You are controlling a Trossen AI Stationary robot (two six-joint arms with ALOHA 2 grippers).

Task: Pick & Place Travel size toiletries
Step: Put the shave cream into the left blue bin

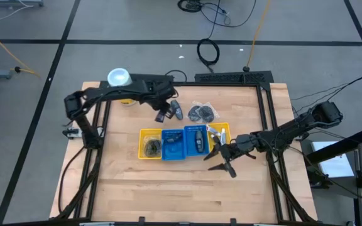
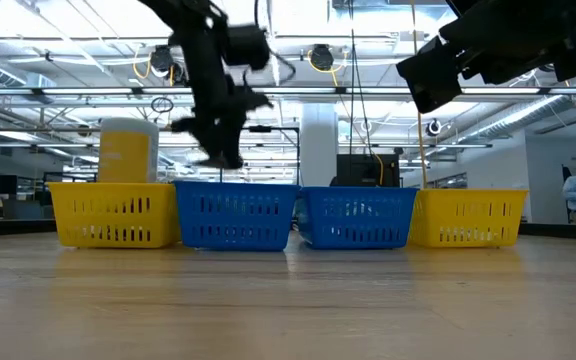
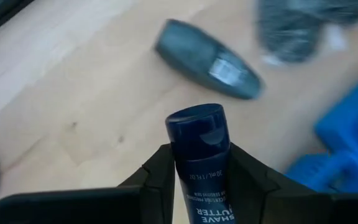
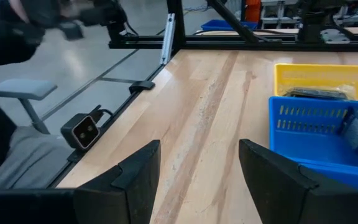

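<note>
Toiletries are on the move: closest to the left wrist camera, the left hand (image 3: 197, 186) is clamped around a small dark navy plastic bottle with a flat round cap (image 3: 199, 155), fingers pinching its body on both sides with the cap poking out ahead. Just past it on the pale wooden surface (image 1: 187, 188) lies a dark grey oval piece (image 3: 207, 60), and further off a clear packet with dark round contents (image 3: 306, 28) sits blurred. From above, the left hand hangs behind the row of bins, near the grey piece and the packets, so the bottle is in the air, not yet over a compartment. Ahead of it stands the row of four ribbed plastic bins: a yellow bin (image 1: 149, 144), two blue bins (image 1: 173, 144), and a yellow one at the far end. To do this carry well, I'd keep the bottle level, clear the bin wall with room to spare, centre it over the chosen blue bin and lower before letting go. The right hand (image 1: 222, 160) waits at the front of the bins with its fingers spread wide, holding nothing. A big yellow canister with a white lid (image 1: 119, 78) stands at the back corner.
</note>
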